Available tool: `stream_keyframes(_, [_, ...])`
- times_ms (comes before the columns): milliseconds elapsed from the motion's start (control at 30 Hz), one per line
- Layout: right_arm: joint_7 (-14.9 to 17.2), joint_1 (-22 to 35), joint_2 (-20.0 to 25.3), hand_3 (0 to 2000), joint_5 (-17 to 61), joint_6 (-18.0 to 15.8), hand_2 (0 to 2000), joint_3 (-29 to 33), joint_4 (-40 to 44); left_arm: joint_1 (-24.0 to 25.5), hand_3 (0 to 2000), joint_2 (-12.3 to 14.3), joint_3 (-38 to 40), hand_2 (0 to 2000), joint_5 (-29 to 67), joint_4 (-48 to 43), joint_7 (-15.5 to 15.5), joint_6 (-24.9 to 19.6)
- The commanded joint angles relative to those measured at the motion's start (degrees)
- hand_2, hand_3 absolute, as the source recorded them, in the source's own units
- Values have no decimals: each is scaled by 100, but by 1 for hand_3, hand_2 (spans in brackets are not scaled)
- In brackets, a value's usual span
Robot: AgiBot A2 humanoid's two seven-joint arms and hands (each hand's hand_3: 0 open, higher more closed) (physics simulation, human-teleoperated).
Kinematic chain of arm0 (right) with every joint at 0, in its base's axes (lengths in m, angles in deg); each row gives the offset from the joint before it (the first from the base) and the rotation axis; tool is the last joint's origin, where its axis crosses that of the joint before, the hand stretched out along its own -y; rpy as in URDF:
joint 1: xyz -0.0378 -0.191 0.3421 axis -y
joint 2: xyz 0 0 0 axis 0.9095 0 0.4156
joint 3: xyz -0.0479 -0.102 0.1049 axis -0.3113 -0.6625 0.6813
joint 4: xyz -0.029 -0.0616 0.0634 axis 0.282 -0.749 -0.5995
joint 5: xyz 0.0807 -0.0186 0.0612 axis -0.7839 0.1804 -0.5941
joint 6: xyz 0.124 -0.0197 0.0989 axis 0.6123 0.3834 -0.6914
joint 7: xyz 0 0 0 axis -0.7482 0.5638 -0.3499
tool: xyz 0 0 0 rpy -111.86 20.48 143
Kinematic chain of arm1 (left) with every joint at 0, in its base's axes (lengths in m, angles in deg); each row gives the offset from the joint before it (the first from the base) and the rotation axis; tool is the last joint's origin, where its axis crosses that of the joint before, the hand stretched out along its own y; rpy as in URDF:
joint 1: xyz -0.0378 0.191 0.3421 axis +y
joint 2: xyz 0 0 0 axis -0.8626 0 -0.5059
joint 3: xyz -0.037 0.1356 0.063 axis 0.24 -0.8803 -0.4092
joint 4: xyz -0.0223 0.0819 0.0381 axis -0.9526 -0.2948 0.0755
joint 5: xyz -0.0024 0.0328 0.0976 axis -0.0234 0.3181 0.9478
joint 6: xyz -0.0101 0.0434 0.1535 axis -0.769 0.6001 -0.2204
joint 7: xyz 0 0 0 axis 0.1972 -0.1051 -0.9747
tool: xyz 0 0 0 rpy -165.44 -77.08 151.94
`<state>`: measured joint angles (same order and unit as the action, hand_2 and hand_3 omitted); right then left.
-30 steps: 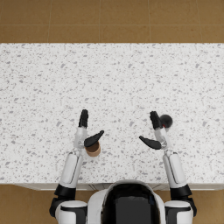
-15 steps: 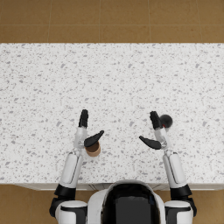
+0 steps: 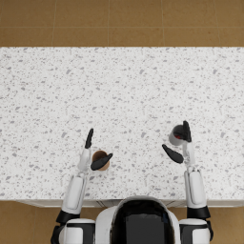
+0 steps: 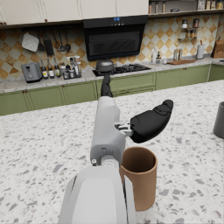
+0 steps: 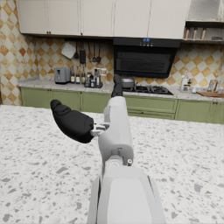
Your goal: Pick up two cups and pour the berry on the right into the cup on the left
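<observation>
A speckled white desk [image 3: 124,95] is spanning the head view, with brown floor [image 3: 119,21] lying beyond its far edge. The left hand [image 3: 94,155] is hovering open beside the brown cup [image 3: 100,159], thumb reaching over the rim, holding nothing; the left wrist view is showing that cup [image 4: 138,176] standing upright and looking empty. The right hand [image 3: 180,143] is also spreading open and holding nothing, fingers lying over the grey cup [image 3: 176,135] near the desk's right side. A red berry inside is showing.

No text, label or number can be read anywhere
</observation>
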<state>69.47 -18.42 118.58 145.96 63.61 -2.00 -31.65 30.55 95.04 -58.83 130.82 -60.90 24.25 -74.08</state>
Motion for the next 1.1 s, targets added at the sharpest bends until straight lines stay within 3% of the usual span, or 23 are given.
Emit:
stream_keyframes(33, [-1, -65, 6, 0, 181, 1, 0, 396, -45, 361, 0, -132, 173, 0, 181, -216, -1, -1])
stream_keyframes(200, [-3, -176, 57, 0, 553, 3, 0, 620, 94, 760, 0, -225, 225, 0, 554, -293, -3, -3])
stream_keyframes(400, [-4, -163, 122, 0, 627, 4, 0, 510, 852, 1171, 0, -317, 125, 0, 629, 84, -4, -4])
stream_keyframes(1100, [-4, 149, 379, 0, 638, 4, 0, 352, 2142, 1035, 0, 20, -125, 0, 638, 1034, -14, -72])
